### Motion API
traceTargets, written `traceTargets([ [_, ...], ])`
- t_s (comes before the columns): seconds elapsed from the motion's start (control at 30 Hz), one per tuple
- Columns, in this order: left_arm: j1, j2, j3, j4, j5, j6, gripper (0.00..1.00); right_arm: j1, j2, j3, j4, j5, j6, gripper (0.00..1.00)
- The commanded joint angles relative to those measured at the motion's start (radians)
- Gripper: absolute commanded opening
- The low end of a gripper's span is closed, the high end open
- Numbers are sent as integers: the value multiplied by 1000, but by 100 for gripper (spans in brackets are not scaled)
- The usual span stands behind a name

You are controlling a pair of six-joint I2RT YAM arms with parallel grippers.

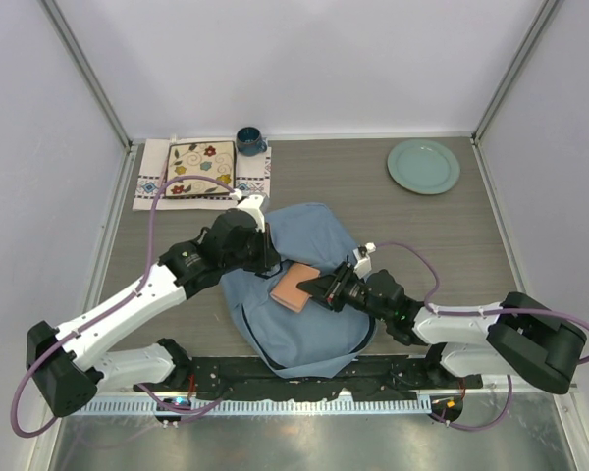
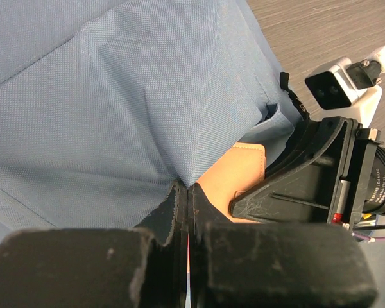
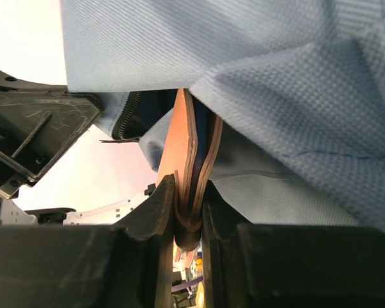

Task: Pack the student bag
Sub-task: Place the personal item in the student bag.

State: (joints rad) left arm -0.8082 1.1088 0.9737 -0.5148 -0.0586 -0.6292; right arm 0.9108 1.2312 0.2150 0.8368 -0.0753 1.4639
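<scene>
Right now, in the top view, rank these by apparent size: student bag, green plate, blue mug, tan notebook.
1. student bag
2. green plate
3. tan notebook, only its visible part; the right gripper hides some of it
4. blue mug

You are looking at a robotics laboratory test cell. Plain white panel walls (image 1: 304,59) framed by grey aluminium posts (image 1: 88,69) enclose a grey wood-grain tabletop (image 1: 422,226). Two white-and-black robot arms (image 1: 128,304) are bolted at its near edge. A round pale-green plate (image 1: 423,166) and a dark blue mug (image 1: 249,141) stand at the far side.
</scene>
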Motion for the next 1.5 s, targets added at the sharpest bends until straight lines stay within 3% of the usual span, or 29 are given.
traceTargets([
  [0.0, -9, -61, 16, 128, 109, -43, 0, -7, -71, 29, 36, 153, -40, 1],
  [0.17, -9, -76, -1, 130, 95, -44, 0, -7, -156, 14, -42, 206, -69, 1],
  [0.33, -9, -76, 6, 136, 97, -44, 0, -7, -136, 35, -122, 204, -59, 1],
  [0.6, -9, -72, 19, 148, 109, -40, 0, -7, 10, 9, 39, 177, 4, 1],
  [0.83, -11, -78, 19, 147, 98, -33, 0, -3, 86, 49, 28, 143, 33, 1],
  [1.0, -9, -75, 22, 128, 118, -17, 0, -1, 42, -35, 134, 306, 56, 1],
  [1.23, -9, -92, -13, 136, 197, -13, 0, -3, -81, -6, 1, 514, -13, 1],
  [1.47, -9, -64, -30, 191, 247, -15, 0, 0, 71, 110, 68, 454, -69, 1],
])
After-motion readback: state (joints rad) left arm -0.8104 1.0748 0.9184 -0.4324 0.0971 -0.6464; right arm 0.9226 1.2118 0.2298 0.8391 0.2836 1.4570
